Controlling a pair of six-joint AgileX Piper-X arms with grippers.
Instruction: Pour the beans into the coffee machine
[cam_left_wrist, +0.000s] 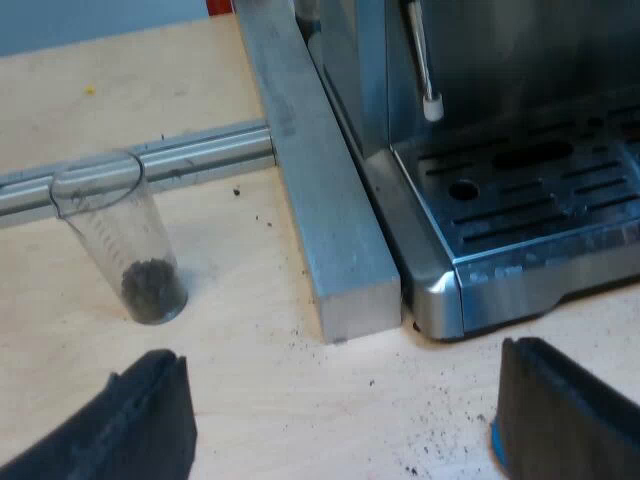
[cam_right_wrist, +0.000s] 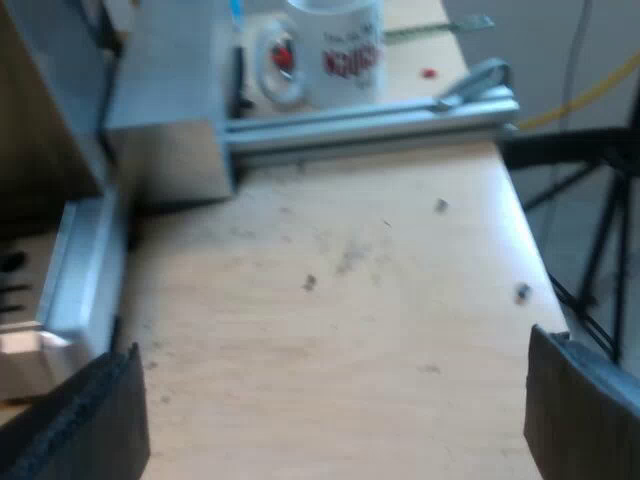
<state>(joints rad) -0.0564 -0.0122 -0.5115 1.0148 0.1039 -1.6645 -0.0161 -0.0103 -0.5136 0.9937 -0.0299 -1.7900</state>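
Both the left hand (cam_left_wrist: 345, 425) and the right hand (cam_right_wrist: 335, 420) are spread apart and empty. The measuring glass (cam_left_wrist: 120, 235), with beans (cam_left_wrist: 152, 292) at its bottom, stands upright on the bench (cam_left_wrist: 260, 400) ahead of the left hand. I would close on it mid-wall and lift it level.

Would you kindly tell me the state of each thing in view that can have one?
measuring glass: upright on the table, beans at its bottom, not held.
left tool: open, empty.
right tool: open, empty.
mug: upright beyond the metal rail.
espresso machine: steam wand hanging over its drip tray.
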